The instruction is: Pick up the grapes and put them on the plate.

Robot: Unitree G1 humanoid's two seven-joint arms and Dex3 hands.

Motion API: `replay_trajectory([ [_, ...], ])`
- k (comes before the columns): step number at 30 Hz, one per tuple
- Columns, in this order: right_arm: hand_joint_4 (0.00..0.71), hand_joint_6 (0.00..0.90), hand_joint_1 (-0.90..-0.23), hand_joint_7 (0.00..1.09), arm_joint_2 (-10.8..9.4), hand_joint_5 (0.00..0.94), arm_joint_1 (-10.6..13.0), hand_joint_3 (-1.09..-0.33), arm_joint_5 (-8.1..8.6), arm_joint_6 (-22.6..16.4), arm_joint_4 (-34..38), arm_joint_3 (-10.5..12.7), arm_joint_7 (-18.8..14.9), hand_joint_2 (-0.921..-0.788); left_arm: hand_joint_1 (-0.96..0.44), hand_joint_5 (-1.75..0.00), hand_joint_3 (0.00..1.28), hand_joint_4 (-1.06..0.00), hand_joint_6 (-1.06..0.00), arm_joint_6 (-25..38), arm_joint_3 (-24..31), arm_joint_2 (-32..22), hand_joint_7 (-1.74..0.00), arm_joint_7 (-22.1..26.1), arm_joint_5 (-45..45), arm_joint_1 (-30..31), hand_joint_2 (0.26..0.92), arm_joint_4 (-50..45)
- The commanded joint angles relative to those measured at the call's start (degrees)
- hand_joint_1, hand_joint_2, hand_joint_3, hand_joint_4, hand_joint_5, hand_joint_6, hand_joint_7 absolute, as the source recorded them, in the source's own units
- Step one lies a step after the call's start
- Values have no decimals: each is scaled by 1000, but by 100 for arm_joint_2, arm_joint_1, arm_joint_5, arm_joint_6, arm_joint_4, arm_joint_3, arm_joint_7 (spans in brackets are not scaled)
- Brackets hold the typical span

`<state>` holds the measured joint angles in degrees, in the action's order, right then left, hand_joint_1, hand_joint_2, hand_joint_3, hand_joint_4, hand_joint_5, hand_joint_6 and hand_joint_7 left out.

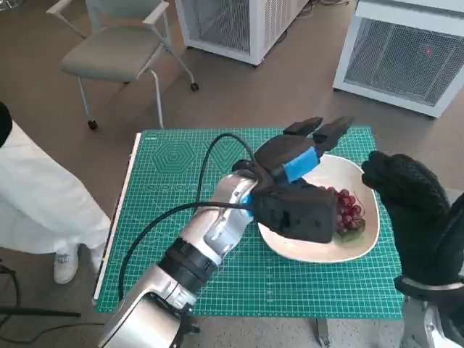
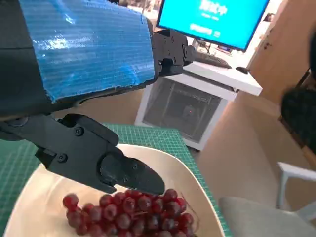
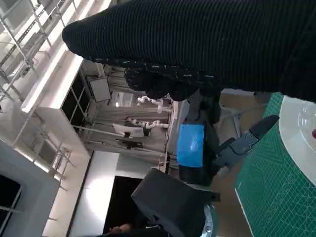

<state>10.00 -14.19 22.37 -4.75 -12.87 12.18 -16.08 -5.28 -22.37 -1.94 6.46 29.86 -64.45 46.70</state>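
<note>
Head view: green cutting mat (image 1: pixel 188 181) over a small table, brown floor around, grey chair (image 1: pixel 119 51) at the far left, white cabinets (image 1: pixel 406 54) beyond, a person's white-clad leg and shoe (image 1: pixel 43 210) at the left edge. On the mat's right half, a white plate (image 1: pixel 319 246). On the plate's right part, a bunch of red grapes (image 1: pixel 349 210), dark red and glossy, lying loose on the white surface. Above the plate's left part, the left hand (image 1: pixel 301 174), blue tape across its back, black fingers spread and reaching past the far rim, holding nothing, clear of the grapes. At the right, the right hand (image 1: pixel 406 192) in its black knitted glove, raised beside the plate; whether it is released or clenched cannot be told.

Left wrist view: blue-taped back of the left hand (image 2: pixel 89 49) filling the upper part, a black finger (image 2: pixel 123 170) stretched out just over the grapes (image 2: pixel 131 210), apart from them. Grapes (image 2: pixel 131 210) round, deep red, clustered inside the plate (image 2: pixel 177 168). Behind, a white cabinet (image 2: pixel 192 108) and a lit blue screen (image 2: pixel 217 19).

Right wrist view: knitted glove of the right hand (image 3: pixel 197 44) as a dark band, fingers hardly visible. Beyond it, the left hand (image 3: pixel 197 145) with its blue patch, fingers apart, over the mat (image 3: pixel 276 197); edge of the plate (image 3: pixel 296 138) at the side.
</note>
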Motion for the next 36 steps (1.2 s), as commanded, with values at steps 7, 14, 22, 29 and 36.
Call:
replay_trajectory([
  [7,465,253,-360,946,-39,722,162,-596,3,58,-26,-38,37,-921,-460,0,8,-1,-70,-393,773,-635,-31,261,-828,463,874,-400],
  [14,465,253,-360,946,-12,721,167,-596,45,70,-20,-13,4,-921,-482,-9,5,-62,-150,-881,1660,-913,-37,566,-1951,1205,896,-693],
  [22,466,254,-360,946,3,720,131,-595,64,102,6,-25,-20,-921,-437,-8,2,-92,-171,-867,2608,-853,-21,1021,-3412,2143,903,-1242],
  [29,465,253,-360,946,10,719,111,-597,73,136,-7,-56,-28,-921,-397,-19,0,-159,-198,-474,2933,-892,-19,1643,-4285,2824,903,-1908],
  [36,465,254,-360,946,43,720,58,-596,118,170,54,-50,-78,-921,-327,-15,1,-263,-281,-287,3031,-1071,-21,2189,-4638,3321,904,-2354],
])
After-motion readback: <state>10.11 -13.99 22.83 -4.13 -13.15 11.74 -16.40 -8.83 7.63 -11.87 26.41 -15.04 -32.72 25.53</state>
